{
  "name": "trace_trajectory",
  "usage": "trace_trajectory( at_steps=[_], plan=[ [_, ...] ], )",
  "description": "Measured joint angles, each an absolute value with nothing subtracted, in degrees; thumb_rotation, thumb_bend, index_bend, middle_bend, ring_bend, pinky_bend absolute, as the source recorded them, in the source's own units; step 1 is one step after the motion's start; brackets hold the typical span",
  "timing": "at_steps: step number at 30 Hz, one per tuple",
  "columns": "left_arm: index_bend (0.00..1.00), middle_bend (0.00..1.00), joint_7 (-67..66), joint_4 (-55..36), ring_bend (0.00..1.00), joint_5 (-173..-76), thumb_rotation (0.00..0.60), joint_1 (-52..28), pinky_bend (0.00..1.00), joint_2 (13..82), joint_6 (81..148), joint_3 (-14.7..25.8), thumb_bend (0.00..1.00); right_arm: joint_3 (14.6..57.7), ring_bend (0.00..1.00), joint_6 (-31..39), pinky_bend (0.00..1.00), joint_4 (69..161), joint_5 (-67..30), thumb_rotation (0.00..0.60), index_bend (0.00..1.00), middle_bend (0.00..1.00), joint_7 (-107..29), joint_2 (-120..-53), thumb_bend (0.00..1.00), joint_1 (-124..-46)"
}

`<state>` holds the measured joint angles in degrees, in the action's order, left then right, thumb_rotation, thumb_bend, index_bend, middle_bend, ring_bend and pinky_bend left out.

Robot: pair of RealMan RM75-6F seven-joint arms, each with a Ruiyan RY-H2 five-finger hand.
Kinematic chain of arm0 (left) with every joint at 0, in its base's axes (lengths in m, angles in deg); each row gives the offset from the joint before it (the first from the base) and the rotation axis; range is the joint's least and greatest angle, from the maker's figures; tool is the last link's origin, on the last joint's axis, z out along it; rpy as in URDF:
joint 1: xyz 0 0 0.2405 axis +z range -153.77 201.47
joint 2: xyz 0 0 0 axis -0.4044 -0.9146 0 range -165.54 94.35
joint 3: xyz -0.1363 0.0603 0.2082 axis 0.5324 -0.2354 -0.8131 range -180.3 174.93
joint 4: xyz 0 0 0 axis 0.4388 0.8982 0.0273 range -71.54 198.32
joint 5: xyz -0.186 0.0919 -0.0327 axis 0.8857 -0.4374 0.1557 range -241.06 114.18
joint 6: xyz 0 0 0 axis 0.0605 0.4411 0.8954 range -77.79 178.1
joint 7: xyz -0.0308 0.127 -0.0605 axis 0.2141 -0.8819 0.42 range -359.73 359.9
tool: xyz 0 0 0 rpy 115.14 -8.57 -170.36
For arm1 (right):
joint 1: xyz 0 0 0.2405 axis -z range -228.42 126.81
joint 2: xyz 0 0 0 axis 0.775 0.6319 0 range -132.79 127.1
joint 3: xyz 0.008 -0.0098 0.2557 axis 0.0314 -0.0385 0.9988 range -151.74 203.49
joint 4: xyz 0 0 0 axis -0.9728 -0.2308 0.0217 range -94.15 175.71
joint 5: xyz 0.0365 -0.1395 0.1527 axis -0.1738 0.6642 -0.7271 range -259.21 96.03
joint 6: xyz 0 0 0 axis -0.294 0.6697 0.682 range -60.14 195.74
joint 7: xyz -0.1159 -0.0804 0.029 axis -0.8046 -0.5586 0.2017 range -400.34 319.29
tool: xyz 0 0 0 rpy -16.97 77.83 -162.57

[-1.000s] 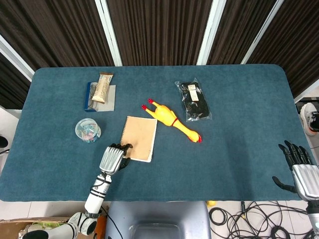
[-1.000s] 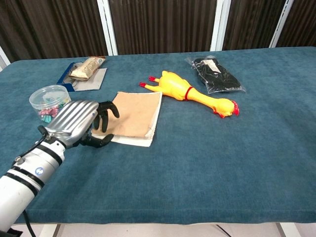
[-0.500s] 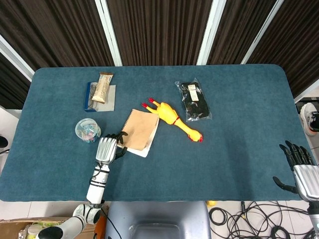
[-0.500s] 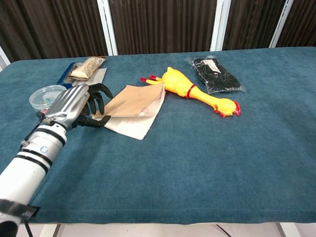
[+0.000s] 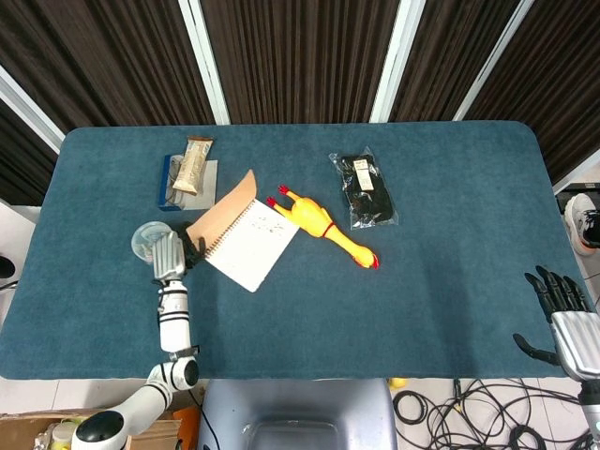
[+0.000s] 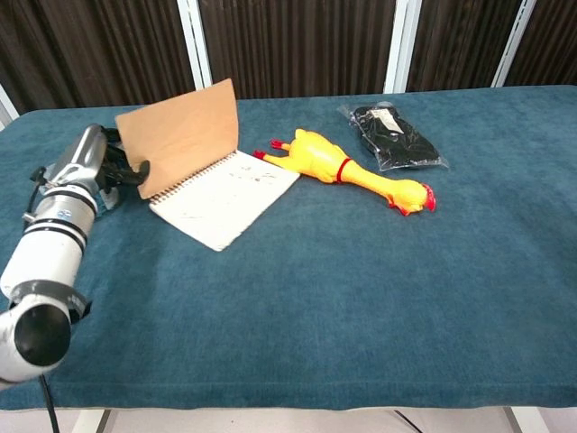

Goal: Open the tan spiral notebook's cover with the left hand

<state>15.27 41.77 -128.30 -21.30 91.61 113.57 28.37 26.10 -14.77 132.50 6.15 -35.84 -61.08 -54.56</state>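
tan spiral notebook (image 6: 212,194) on tabletop (image 6: 379,289) left of rubber chicken (image 6: 347,170), cover (image 6: 180,133) raised upright, left hand (image 6: 86,162) fingers (image 6: 129,171) clamped on cover's lower left edge, white page exposed, right hand (image 5: 562,314) fingers apart, well away at tabletop's right edge

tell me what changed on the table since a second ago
The left hand moved to its left and away from the robot, swinging the notebook's tan cover up from closed to standing open. The white page now shows, and the notebook turned on the table. The rubber chicken, black packet and right hand stayed put.
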Motion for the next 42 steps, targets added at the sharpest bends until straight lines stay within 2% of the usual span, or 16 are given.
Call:
trace_trajectory(
  at_steps=[2, 7, 8, 9, 11, 14, 20, 24, 28, 32, 35, 38, 42],
  plan=[
    [0.60, 0.80, 12.9, 42.0, 0.73, -126.4, 0.600, -21.5, 0.76, 91.0, 111.7, 29.5, 0.56, 26.0, 0.00, -14.6, 0.00, 132.6, 6.4, 0.600, 0.00, 0.00, -35.9, -61.1, 0.16, -54.6],
    [0.35, 0.59, 9.9, 41.6, 0.64, -123.6, 0.600, -20.7, 0.70, 88.5, 108.5, 30.4, 0.48, 25.9, 0.00, -14.3, 0.00, 132.8, 6.5, 0.600, 0.00, 0.00, -36.3, -61.2, 0.16, -54.7],
    [0.28, 0.51, 10.0, 41.4, 0.59, -123.7, 0.600, -20.4, 0.68, 88.2, 108.8, 30.2, 0.46, 25.9, 0.00, -14.3, 0.00, 132.8, 6.5, 0.600, 0.00, 0.00, -36.4, -61.2, 0.16, -54.7],
    [0.20, 0.41, 10.0, 41.4, 0.51, -123.8, 0.600, -20.1, 0.63, 87.8, 109.3, 29.9, 0.44, 25.9, 0.00, -14.2, 0.00, 132.9, 6.6, 0.600, 0.00, 0.00, -36.5, -61.3, 0.15, -54.8],
    [0.11, 0.29, 9.1, 41.4, 0.39, -123.9, 0.600, -19.7, 0.56, 87.3, 109.6, 29.4, 0.42, 25.8, 0.00, -14.0, 0.00, 133.0, 6.7, 0.600, 0.00, 0.00, -36.7, -61.3, 0.15, -54.8],
    [0.07, 0.17, 6.7, 41.5, 0.24, -124.3, 0.600, -19.1, 0.47, 86.4, 110.1, 28.3, 0.40, 25.7, 0.00, -13.9, 0.00, 133.1, 6.8, 0.600, 0.00, 0.00, -37.0, -61.3, 0.16, -54.8],
    [0.03, 0.04, 3.8, 41.8, 0.08, -125.5, 0.600, -17.9, 0.33, 85.1, 112.7, 26.1, 0.40, 25.6, 0.00, -13.8, 0.00, 133.4, 7.2, 0.600, 0.00, 0.00, -37.5, -61.5, 0.15, -54.9],
    [0.03, 0.03, 4.3, 41.5, 0.06, -127.1, 0.600, -17.2, 0.30, 84.3, 115.1, 24.4, 0.40, 25.5, 0.00, -13.8, 0.00, 133.4, 7.3, 0.600, 0.00, 0.00, -37.7, -61.6, 0.16, -54.9],
    [0.03, 0.08, 6.1, 40.0, 0.07, -128.1, 0.600, -16.7, 0.26, 83.7, 116.1, 23.6, 0.40, 25.6, 0.00, -13.9, 0.00, 133.5, 7.4, 0.600, 0.00, 0.00, -38.0, -61.6, 0.16, -54.9],
    [0.03, 0.11, 9.2, 33.3, 0.08, -132.1, 0.600, -14.6, 0.21, 80.9, 120.5, 20.3, 0.39, 25.5, 0.00, -15.0, 0.00, 133.5, 7.9, 0.600, 0.00, 0.00, -38.7, -61.7, 0.15, -54.4],
    [0.02, 0.14, 9.7, 23.4, 0.10, -135.6, 0.600, -11.9, 0.19, 76.0, 123.4, 16.8, 0.36, 25.2, 0.00, -16.1, 0.00, 133.5, 8.7, 0.600, 0.00, 0.00, -39.7, -61.9, 0.15, -53.9],
    [0.00, 0.14, 8.8, 9.6, 0.09, -138.9, 0.600, -8.7, 0.18, 68.4, 125.5, 12.5, 0.34, 24.9, 0.00, -16.7, 0.00, 133.5, 9.3, 0.600, 0.00, 0.00, -40.7, -62.2, 0.16, -53.6],
    [0.00, 0.08, 5.3, -12.1, 0.03, -144.3, 0.600, -2.9, 0.15, 53.1, 128.7, 4.2, 0.33, 24.6, 0.00, -16.5, 0.00, 133.7, 9.8, 0.600, 0.00, 0.00, -42.6, -62.8, 0.16, -53.5]
  ],
)
